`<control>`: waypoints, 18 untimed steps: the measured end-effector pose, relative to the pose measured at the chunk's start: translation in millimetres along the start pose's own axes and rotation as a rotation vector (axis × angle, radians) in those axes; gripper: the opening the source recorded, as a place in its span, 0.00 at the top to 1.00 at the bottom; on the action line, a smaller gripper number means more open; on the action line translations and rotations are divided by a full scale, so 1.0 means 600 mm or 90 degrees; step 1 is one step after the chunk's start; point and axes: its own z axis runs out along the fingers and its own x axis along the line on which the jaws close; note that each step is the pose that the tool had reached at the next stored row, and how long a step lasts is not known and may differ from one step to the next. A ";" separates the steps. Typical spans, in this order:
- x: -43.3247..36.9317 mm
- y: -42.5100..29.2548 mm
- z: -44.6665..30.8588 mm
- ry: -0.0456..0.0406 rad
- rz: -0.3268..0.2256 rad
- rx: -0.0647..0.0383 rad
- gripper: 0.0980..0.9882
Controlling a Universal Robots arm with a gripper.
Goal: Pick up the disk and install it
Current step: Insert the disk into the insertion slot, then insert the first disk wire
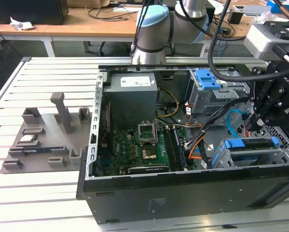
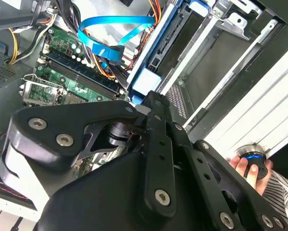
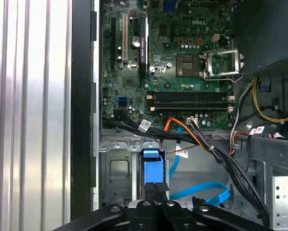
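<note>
Exterior view: the gripper (image 1: 254,126) hangs above the disk (image 1: 249,143), seated in the cage (image 1: 241,157) at the case's (image 1: 183,193) right front corner. First wrist view: fingertips pressed together (nothing between them) over the disk's blue caddy (image 3: 151,168). Second wrist view: the closed fingers meet that caddy (image 2: 145,79).

even, bright overhead light in the exterior view; the white slatted metal tabletop (image 1: 38,193) reflects it softly, while the open black computer case (image 1: 183,193) is dim inside. in the first wrist view those slats (image 3: 33,96) blow out to glare. in the second wrist view the black jointed hand (image 2: 153,103) looms close and soft, with overexposed white slats (image 2: 259,115) beside it.
</note>
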 end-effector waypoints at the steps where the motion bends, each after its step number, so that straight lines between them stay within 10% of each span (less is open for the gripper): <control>1: 0.000 0.000 0.000 0.0000 0.000 0.000 0.99; 5: 0.000 -0.002 0.001 -0.0001 0.000 0.000 0.99; 10: -0.010 -0.040 0.000 0.0060 0.000 0.000 0.99; 18: -0.071 -0.070 0.015 0.0205 0.001 -0.002 0.99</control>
